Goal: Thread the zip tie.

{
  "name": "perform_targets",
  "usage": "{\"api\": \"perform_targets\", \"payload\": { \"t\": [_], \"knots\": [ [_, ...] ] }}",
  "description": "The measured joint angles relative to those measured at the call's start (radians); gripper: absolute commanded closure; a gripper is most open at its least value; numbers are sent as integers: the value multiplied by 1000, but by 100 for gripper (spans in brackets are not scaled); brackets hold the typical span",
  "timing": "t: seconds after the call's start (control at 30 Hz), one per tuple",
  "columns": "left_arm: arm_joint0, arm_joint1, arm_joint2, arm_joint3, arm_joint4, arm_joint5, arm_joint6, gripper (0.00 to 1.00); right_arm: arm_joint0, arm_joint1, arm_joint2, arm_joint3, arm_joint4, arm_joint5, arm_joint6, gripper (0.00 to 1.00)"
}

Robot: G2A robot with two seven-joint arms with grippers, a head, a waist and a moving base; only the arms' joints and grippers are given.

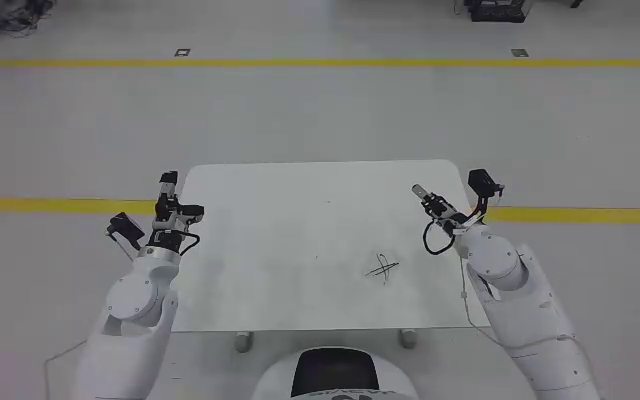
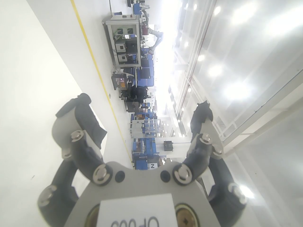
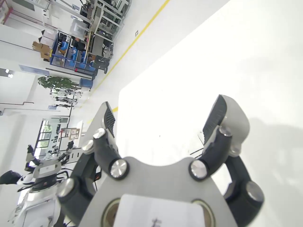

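2 grippers, neither holding anything. L to R: left gripper sits at the left edge of the table, fingers spread wide w/ nothing between them. Its wrist cam looks out over the table's far edge toward the floor and its yellow line.

Zip tie lies flat on the table, right of centre and toward the near edge: thin dark strands crossing in an X. Can't tell if that's 1 tie bent over itself or 2 crossed. The longer strand runs roughly side to side across the table, the shorter 1 near-to-far.

Right gripper hangs over the far right part of the table, jaws wide apart, also empty. Its wrist cam catches a bit of dark strand on the table just past it.

What the next move turns on, as I judge it: the tie is on the right arm's side, closer to the robot's body than that gripper is, and well apart from the left 1. So the right arm is nearer by a lot. I'd bring it back toward the body and down, wrist turned so the jaws close across the side-to-side strand. Threading not yet begun.
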Motion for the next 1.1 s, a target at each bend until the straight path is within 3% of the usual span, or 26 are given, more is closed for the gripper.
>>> {"api": "perform_targets", "payload": {
  "t": [0.13,0.27,0.37,0.67,0.97,1.1],
  "knots": [
    [0,0,0,0,0,0,0,0,29,7,-38,2,-61,-3,55,0],
    [0,0,0,0,0,0,0,0,103,9,-108,51,-285,0,245,0],
    [0,0,0,0,0,0,0,0,135,8,-132,64,-326,0,340,0],
    [0,0,0,0,0,0,0,0,135,8,-136,66,-330,-1,323,0],
    [0,0,0,0,0,0,0,0,218,-8,-240,137,-479,0,484,0],
    [0,0,0,0,0,0,0,0,224,-9,-245,142,-494,0,489,0]
  ]
}}
